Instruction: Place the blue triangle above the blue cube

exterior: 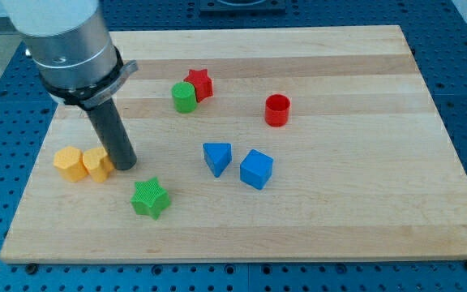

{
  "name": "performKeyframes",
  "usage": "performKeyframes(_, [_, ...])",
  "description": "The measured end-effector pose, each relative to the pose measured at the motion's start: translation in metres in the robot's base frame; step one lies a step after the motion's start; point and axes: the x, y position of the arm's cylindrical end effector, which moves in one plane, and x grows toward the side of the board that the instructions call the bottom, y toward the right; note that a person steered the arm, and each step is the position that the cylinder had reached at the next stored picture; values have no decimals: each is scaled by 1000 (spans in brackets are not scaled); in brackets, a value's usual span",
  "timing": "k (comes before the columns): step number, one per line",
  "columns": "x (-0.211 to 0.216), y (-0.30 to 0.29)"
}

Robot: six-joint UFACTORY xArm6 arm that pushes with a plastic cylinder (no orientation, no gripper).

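Note:
The blue triangle [216,157] lies near the middle of the wooden board [339,219]. The blue cube [256,169] sits just to its right and slightly lower, almost touching it. My tip [126,165] is at the lower end of the dark rod, well to the left of the blue triangle, right beside two yellow blocks [83,163].
A green star [150,198] lies below my tip. A green cylinder [183,96] and a red star [199,83] sit together toward the view's top. A red cylinder [276,109] stands above and to the right of the blue cube.

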Motion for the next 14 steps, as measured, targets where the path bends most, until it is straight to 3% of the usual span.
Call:
performKeyframes(3, [-1,-3])
performKeyframes(6, [-76,50])
performKeyframes(7, [-74,83])
performKeyframes(9, [-74,85])
performKeyframes(11, [-46,105])
performKeyframes(12, [-43,184])
performKeyframes(13, [-5,276])
performKeyframes(14, [47,313])
